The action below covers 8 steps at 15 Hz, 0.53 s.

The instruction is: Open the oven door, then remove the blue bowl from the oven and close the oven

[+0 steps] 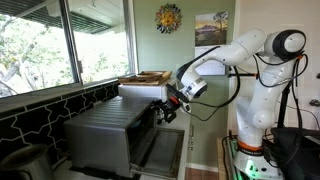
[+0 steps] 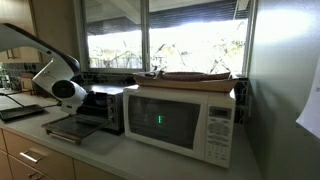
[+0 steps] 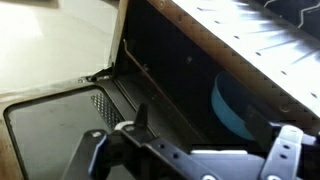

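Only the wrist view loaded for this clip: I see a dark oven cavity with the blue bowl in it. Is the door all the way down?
Observer: Yes; in an exterior view the oven door lies folded down, roughly flat.
Operator: Where is the gripper?
Observer: The gripper hovers above that door, at the mouth of the oven.
Operator: Anything alongside?
Observer: A white microwave stands right beside it.
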Available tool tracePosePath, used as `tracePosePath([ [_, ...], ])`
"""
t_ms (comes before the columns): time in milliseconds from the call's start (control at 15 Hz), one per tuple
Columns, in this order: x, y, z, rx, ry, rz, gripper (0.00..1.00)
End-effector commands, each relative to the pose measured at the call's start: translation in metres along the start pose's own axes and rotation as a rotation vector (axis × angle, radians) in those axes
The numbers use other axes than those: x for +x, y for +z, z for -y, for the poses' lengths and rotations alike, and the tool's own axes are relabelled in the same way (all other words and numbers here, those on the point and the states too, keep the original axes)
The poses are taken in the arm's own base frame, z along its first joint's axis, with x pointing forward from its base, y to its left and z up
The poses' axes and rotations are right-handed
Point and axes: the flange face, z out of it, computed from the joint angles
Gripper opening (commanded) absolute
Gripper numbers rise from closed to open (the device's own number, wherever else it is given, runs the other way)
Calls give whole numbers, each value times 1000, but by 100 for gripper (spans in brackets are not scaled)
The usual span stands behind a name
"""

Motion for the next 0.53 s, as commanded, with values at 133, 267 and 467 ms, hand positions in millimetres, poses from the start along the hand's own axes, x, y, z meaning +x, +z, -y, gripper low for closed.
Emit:
tracePosePath([
  [133, 22, 18, 0, 44, 101, 28, 100],
  [267, 24, 22, 2, 81, 124, 42, 100],
  [467, 24, 30, 4, 124, 151, 79, 100],
])
